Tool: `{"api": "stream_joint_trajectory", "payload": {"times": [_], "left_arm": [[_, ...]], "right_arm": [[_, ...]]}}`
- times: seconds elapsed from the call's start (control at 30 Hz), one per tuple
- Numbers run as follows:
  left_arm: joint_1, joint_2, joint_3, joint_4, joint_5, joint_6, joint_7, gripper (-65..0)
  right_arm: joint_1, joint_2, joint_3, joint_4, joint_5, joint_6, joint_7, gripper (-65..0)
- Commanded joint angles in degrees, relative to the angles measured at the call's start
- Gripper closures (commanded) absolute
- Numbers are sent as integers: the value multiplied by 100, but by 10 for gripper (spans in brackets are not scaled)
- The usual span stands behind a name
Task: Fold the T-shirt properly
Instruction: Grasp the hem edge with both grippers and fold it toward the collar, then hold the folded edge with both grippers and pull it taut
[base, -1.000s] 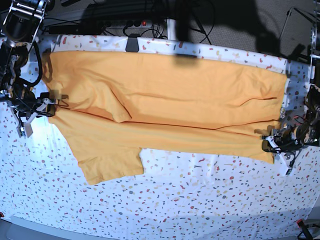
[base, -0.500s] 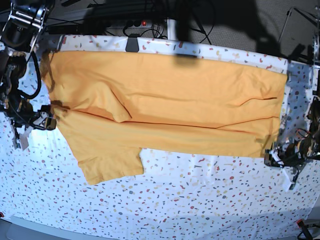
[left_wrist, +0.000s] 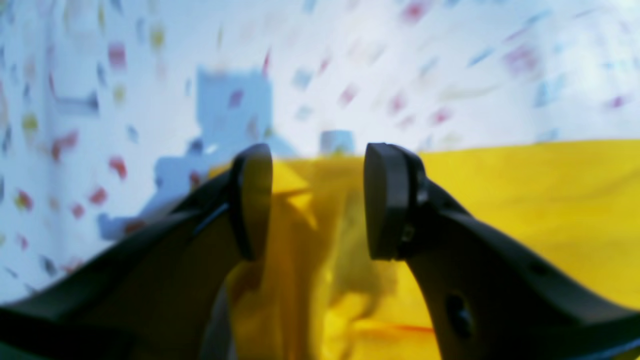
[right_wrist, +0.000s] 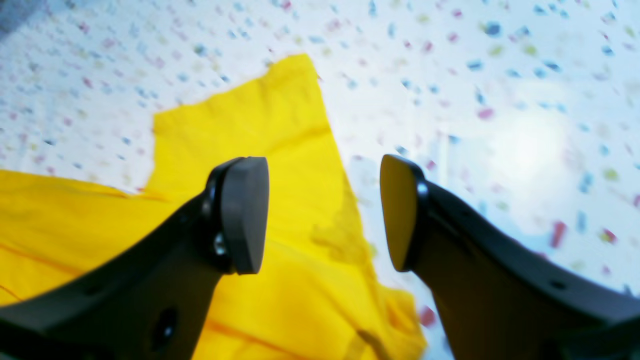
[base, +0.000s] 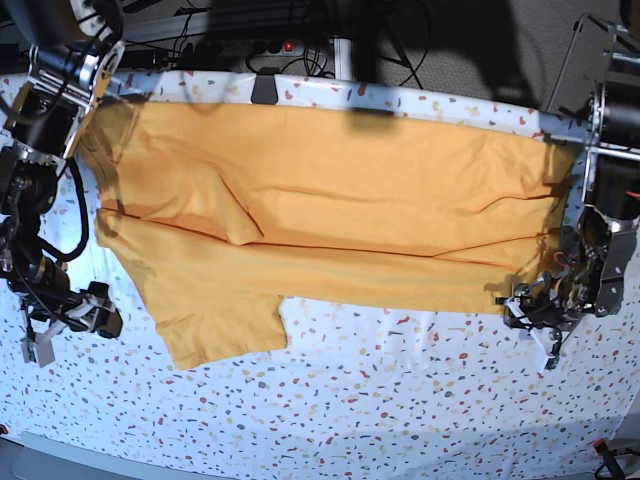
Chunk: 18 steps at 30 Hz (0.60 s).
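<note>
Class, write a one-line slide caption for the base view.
Mustard T-shirt lies folded lengthwise on the speckled table; open left gripper and right gripper flank its near edge.

No text, label, brand or number can be read anywhere: the plain mustard-yellow cotton T-shirt (base: 330, 215) carries no print or legible tag.

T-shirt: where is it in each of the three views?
Base: the T-shirt spreads across the upper middle, sleeve hanging lower left.
Left wrist: lower right and centre, behind the open left gripper.
Right wrist: lower left, sleeve reaching up centre.
Shared landmark: the speckled table cover, which shows in every view.
</note>
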Motion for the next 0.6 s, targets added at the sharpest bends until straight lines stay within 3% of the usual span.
{"api": "stream_joint_trajectory", "payload": {"times": [0.0,0.13,0.4,0.57], "left_arm": [[-284,-31,-44,0,-66,2,-188,-291],[-409,0,-44,-59,-63,2,-177,-291],[-396,-2,-44,-63,-44,2,-181,-291],[-348,0,-44,-63,66,2,-192,-290]], "right_arm": [[254,50,15,22,111,52,208,-353],[809,-164,-13,-704,-522,52,734,-351],[2332,-208,-933,-3912,-2350,52,2326,-351],[2605,-323,-1657,-4817,-3025,-507,2485,-351]]}}
